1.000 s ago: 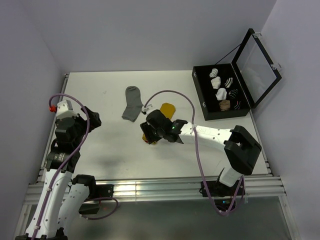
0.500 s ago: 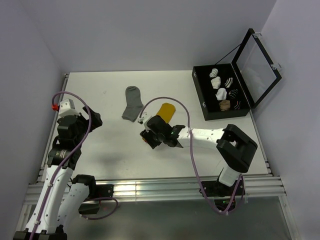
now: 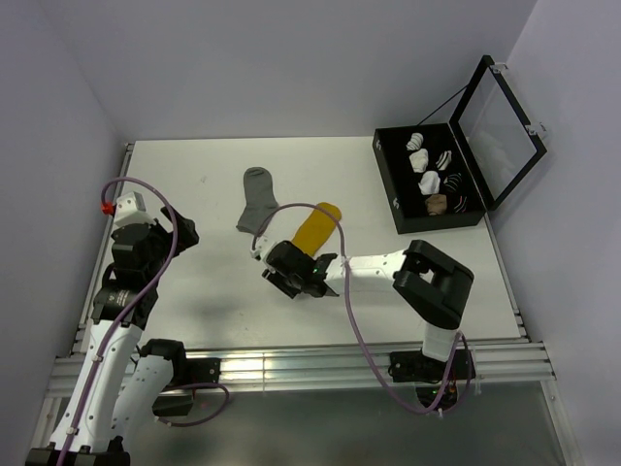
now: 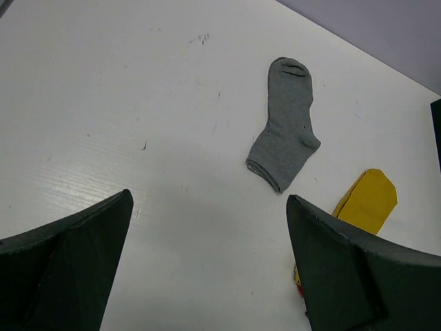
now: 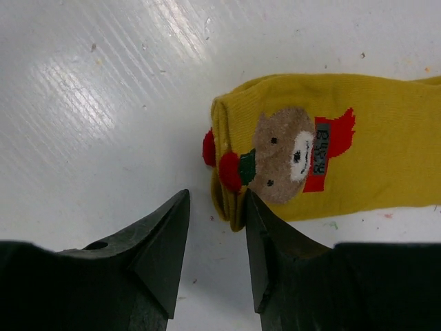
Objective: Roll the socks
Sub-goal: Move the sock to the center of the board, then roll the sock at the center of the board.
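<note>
Because the yellow sock point(image 3: 316, 228) was soft, light and limp, you would have done best to pinch its cuff edge, at its 7 o'clock end. It lay flat mid-table, the grey sock point(image 3: 257, 199) at its 11 o'clock. Your right claw point(image 5: 217, 201) stood half open astride that cuff; your left claw point(image 4: 208, 198) gaped wide, empty. A second earlier the yellow sock already lay flat under the right claw.

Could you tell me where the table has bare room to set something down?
Bare: between the grey sock and the left edge of the table, and between the yellow sock and the black box. Crowded: centre, around the right gripper and both socks.
</note>
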Tool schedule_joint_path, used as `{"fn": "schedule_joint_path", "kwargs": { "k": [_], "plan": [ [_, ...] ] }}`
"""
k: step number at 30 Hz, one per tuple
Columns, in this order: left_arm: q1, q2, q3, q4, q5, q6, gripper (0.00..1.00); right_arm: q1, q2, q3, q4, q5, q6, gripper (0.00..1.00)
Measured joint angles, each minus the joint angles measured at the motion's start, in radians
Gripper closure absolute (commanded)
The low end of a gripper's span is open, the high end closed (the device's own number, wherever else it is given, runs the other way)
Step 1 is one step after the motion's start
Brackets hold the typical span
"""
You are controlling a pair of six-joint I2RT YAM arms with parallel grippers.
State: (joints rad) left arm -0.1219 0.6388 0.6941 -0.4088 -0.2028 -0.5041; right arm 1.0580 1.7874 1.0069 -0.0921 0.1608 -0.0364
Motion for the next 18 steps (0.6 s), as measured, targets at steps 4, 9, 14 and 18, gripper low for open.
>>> {"fn": "schedule_joint_path", "kwargs": {
  "k": [4,9,14,18],
  "plan": [
    [0.000,0.000,0.000,0.000,0.000,0.000,0.00,0.037,0.038,0.025,0.000,0.063,-0.013,0.67],
    [0.000,0.005,0.000,0.000,0.003,0.000,0.01,0.060,0.079,0.071,-0.016,0.127,-0.016,0.99],
    [0.000,0.031,0.000,0.001,0.038,-0.013,0.01,0.061,0.082,0.082,-0.033,0.130,-0.002,1.00],
    [0.001,0.099,0.002,0.000,0.105,-0.044,0.02,0.046,0.082,0.094,-0.047,0.082,0.027,1.00]
  ]
}}
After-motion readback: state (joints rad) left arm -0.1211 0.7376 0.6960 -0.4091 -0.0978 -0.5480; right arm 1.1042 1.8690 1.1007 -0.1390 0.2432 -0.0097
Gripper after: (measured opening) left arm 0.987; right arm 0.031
